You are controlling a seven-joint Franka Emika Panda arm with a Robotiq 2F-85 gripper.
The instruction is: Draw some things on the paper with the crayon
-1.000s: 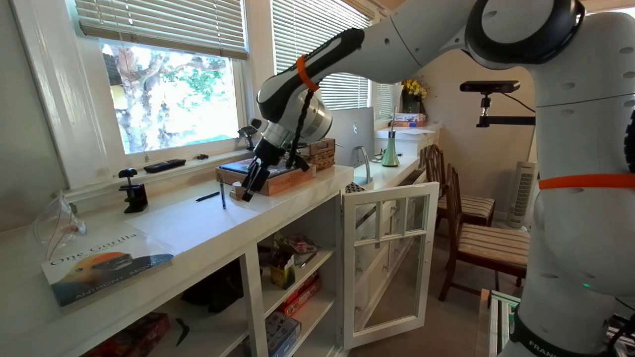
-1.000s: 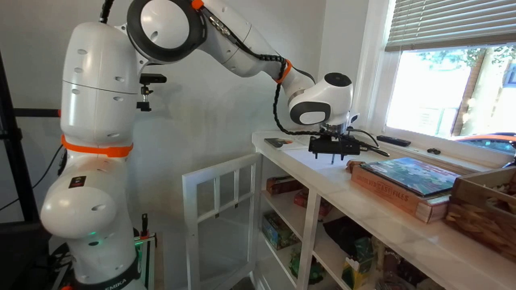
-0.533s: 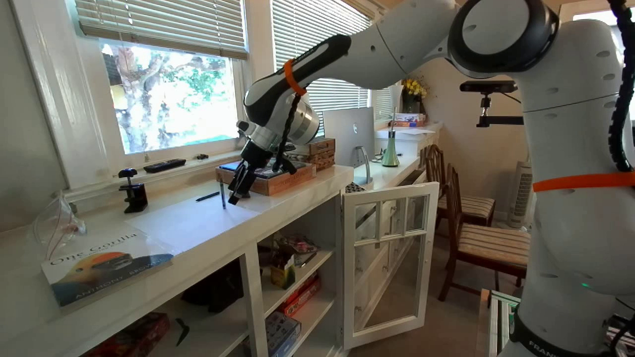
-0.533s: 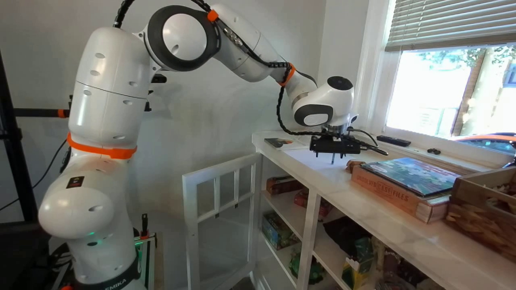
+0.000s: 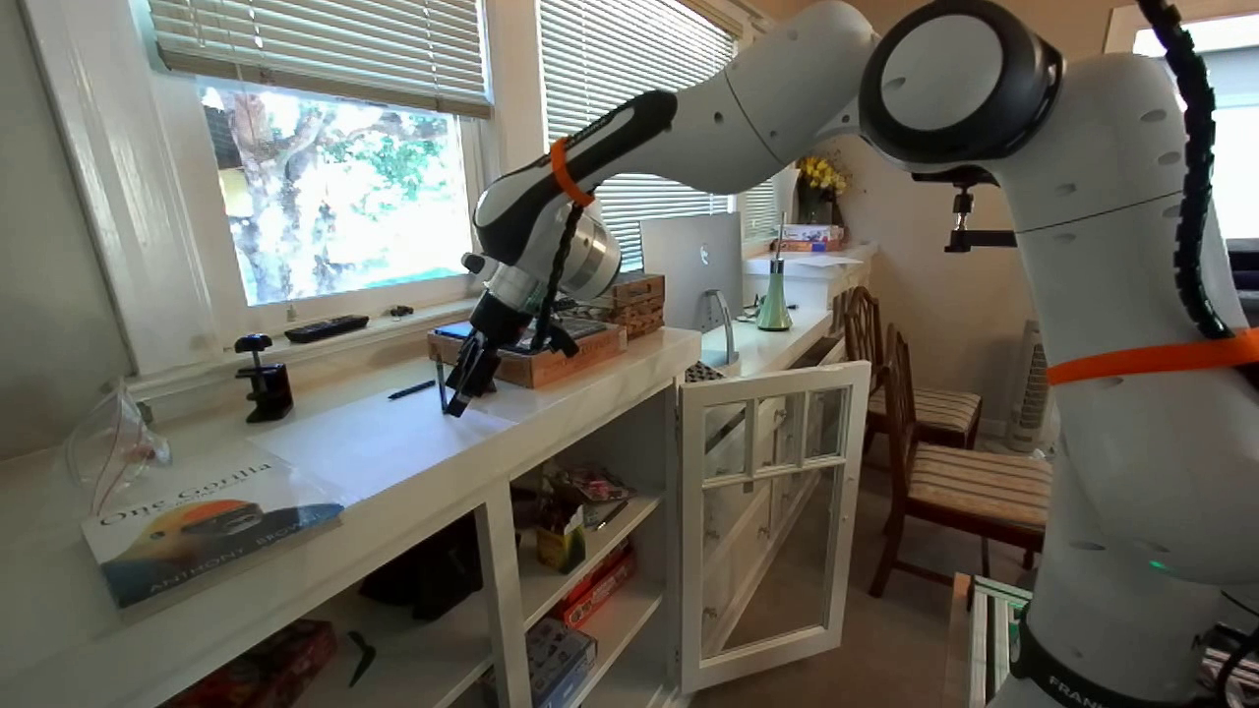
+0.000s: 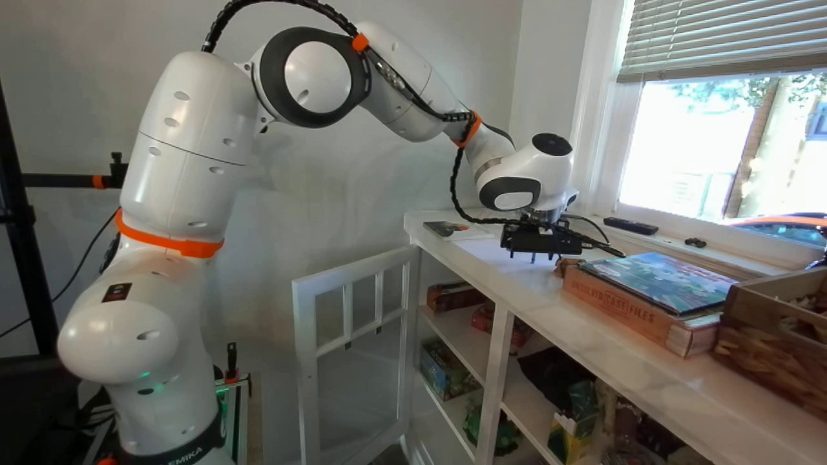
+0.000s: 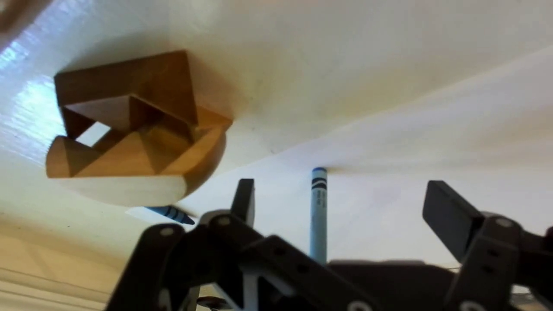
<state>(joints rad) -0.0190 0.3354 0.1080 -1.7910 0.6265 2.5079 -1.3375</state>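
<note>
A blue crayon point(image 7: 319, 211) stands upright on the white paper point(image 5: 364, 447). It also shows in both exterior views point(image 5: 442, 379) point(image 6: 533, 258). My gripper point(image 7: 341, 198) is wide open, low over the paper, with the upright crayon between its fingers. In the wrist view the crayon is nearer the left finger and shows gaps on both sides; its lower part is hidden behind the gripper. The gripper is also at the crayon in both exterior views point(image 5: 455, 405) point(image 6: 531, 255). Another dark blue crayon point(image 5: 411, 389) lies at the paper's far side; its tip shows in the wrist view point(image 7: 177, 214).
A brown wooden puzzle piece point(image 7: 134, 166) lies close beside the gripper. An orange-sided box point(image 6: 636, 316) and a wooden crate point(image 6: 775, 355) stand along the counter. A black clamp point(image 5: 268, 391) and a book point(image 5: 207, 551) are past the paper. A glass cabinet door point(image 5: 777, 531) hangs open.
The arm has leaned forward. In an exterior view the gripper has moved left and down, from beside the upright crayon to around it. The crayon has not moved.
</note>
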